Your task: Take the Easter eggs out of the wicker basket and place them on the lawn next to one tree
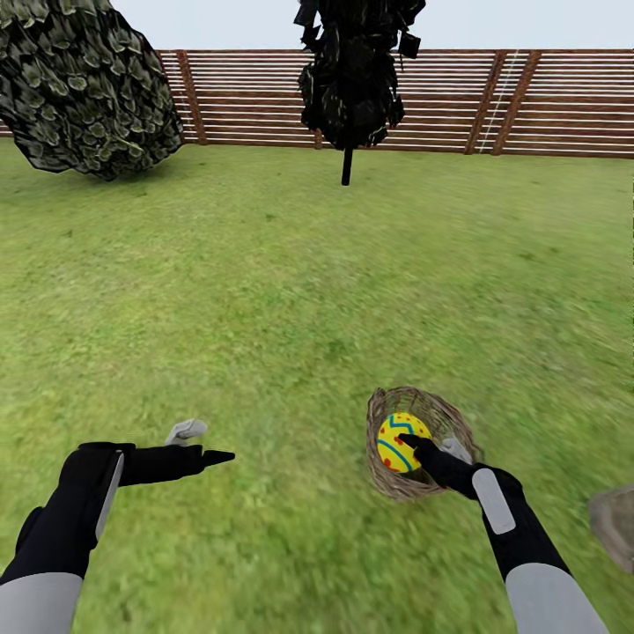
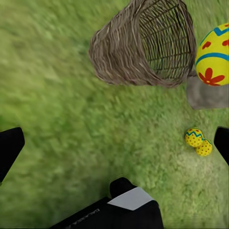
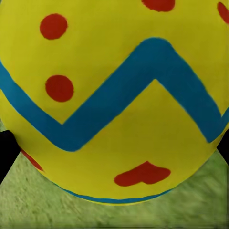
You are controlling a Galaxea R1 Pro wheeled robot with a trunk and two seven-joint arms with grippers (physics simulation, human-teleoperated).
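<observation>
An Easter egg [image 3: 112, 100] is pinched between the right gripper's [image 1: 421, 451] fingers just over the wicker basket [image 1: 440, 418] on the lawn [image 1: 291, 291], already lifted out. The left gripper [image 1: 201, 443] is held spread, idle.

Both robot arms are light grey near the body and black toward the ends. The black left gripper [image 1: 199, 446] has two pointed black fingers. The black right gripper [image 1: 427, 446] has a pale grey strip along its wrist.
</observation>
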